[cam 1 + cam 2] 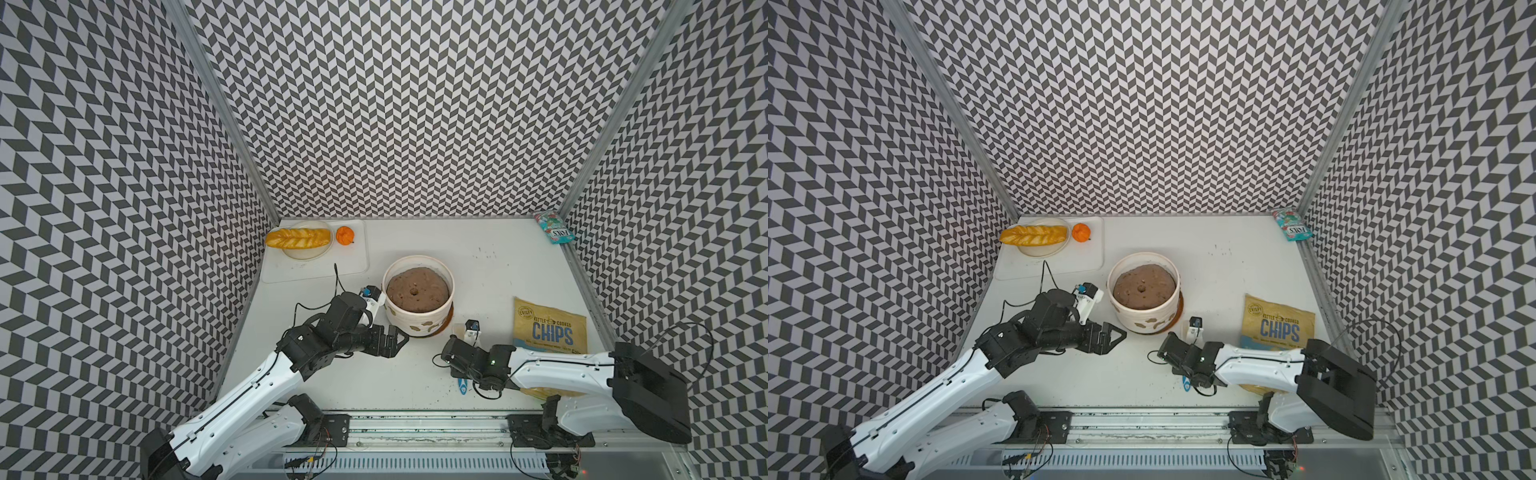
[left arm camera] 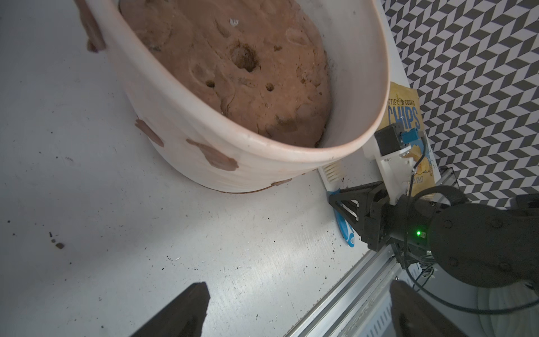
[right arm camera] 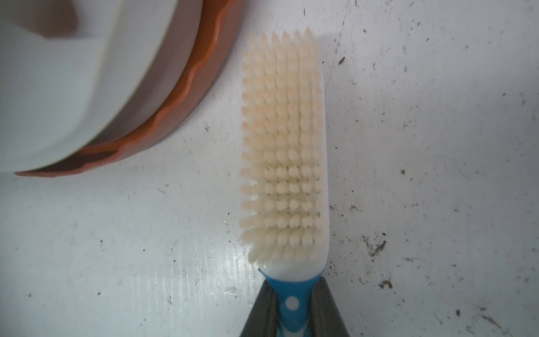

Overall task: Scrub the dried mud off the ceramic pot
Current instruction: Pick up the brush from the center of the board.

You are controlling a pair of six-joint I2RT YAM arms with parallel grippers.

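Observation:
The cream ceramic pot [image 1: 409, 320] stands mid-table on a brown saucer [image 3: 186, 87]. Brown soil with a central pit fills it. Flat brown blotches of dried mud [image 1: 428, 323] dot its near wall, and they also show in the left wrist view [image 2: 215, 156]. My left gripper [image 1: 400, 338] sits low by the pot's near-left side, open and empty; its fingers [image 2: 186, 312] are spread wide over bare table. My right gripper [image 3: 293, 309] is shut on the blue handle of a scrub brush [image 3: 283, 146]. The brush lies on the table just right of the saucer, bristles up, not touching the pot.
A yellow chips bag [image 1: 549, 326] lies right of the brush. At the back left a white board holds a plate with bread [image 1: 298, 237] and an orange [image 1: 345, 235]. A candy packet [image 1: 555, 226] sits in the back right corner. A metal rail [image 1: 415, 419] runs along the front edge.

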